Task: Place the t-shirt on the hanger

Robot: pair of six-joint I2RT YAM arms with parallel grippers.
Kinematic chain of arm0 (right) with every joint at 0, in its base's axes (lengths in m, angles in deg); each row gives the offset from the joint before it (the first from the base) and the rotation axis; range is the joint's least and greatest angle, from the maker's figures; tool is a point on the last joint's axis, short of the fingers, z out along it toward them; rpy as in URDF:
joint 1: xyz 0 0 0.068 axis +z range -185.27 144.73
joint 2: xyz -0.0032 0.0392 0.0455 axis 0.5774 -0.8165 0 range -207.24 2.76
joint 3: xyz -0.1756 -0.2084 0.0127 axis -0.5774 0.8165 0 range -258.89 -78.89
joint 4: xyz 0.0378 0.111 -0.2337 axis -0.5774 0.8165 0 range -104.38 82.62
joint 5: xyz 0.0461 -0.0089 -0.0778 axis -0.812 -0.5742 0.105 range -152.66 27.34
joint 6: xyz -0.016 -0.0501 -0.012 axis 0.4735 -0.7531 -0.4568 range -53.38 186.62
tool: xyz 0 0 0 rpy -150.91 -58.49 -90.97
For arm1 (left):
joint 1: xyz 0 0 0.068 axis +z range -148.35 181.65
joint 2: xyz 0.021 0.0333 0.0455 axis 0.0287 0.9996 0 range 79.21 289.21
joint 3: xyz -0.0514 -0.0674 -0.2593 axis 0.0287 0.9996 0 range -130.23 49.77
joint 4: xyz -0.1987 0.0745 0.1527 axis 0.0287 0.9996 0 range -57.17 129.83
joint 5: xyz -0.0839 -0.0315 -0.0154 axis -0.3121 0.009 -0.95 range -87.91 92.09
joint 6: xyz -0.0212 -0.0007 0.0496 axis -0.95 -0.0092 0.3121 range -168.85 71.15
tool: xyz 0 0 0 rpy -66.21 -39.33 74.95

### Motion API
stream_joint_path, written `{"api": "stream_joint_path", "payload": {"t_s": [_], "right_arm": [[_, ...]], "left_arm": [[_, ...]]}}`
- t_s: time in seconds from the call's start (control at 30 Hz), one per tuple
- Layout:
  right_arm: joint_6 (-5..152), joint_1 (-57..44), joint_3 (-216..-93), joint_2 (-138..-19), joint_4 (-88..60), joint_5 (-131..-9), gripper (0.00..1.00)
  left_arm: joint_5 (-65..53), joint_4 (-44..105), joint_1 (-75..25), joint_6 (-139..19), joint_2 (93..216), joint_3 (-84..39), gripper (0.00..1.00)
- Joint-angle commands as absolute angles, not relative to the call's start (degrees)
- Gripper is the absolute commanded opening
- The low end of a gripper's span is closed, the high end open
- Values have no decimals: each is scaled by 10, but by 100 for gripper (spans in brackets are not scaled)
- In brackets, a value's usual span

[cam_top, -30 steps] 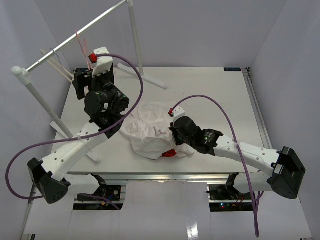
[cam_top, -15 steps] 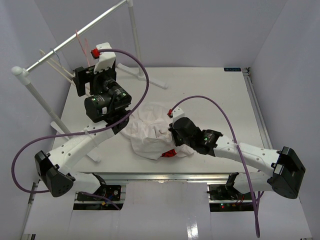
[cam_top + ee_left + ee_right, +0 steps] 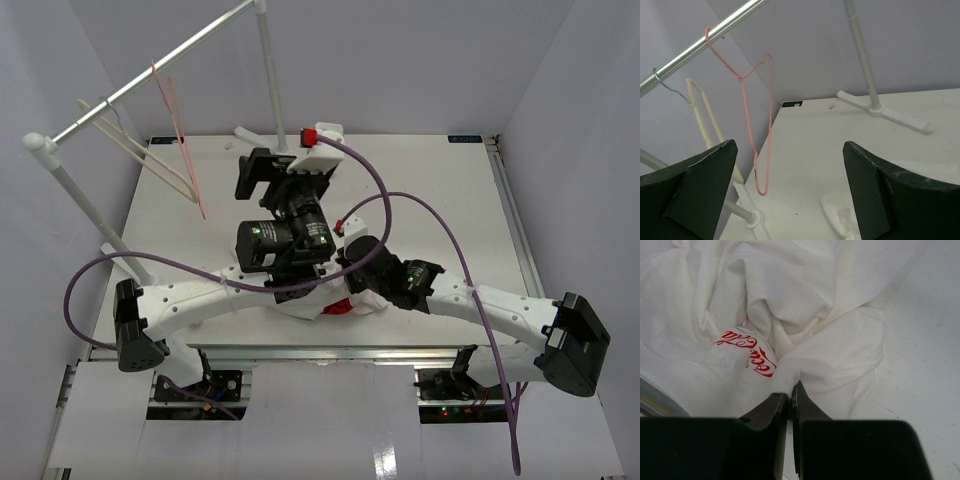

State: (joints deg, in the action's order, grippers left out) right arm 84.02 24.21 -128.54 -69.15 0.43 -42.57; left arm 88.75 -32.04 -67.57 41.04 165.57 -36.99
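The rack [image 3: 267,80] stood along the counter's [image 3: 430,180] left and back edges. Its rail [image 3: 150,75] slanted from the near left up to the far middle. Two things hung on the rail: the hanger [image 3: 150,160] nearer the left end and the wire hanger [image 3: 741,78] just right of it, both well apart from the t-shirt [image 3: 790,300]. The t-shirt lay bunched on the counter near the front middle, mostly under the left arm [image 3: 200,295]. The left pincer [image 3: 787,145] hovered behind the t-shirt and right of the hangers, jaws wide with nothing between. The right pincer [image 3: 790,390] sat at the t-shirt's right side, tips together, apparently on a fold.
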Motion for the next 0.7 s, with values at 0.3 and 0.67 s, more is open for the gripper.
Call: {"api": "stream_joint_path", "payload": {"t_s": [0.3, 0.67], "right_arm": [[830, 249, -1293, -696, -14, -429, 8], [827, 251, -1297, -711, -12, -426, 8]], "left_arm": [[618, 246, -858, -63, 1637, -455, 98], [754, 671, -689, -455, 1667, -616, 98]]}}
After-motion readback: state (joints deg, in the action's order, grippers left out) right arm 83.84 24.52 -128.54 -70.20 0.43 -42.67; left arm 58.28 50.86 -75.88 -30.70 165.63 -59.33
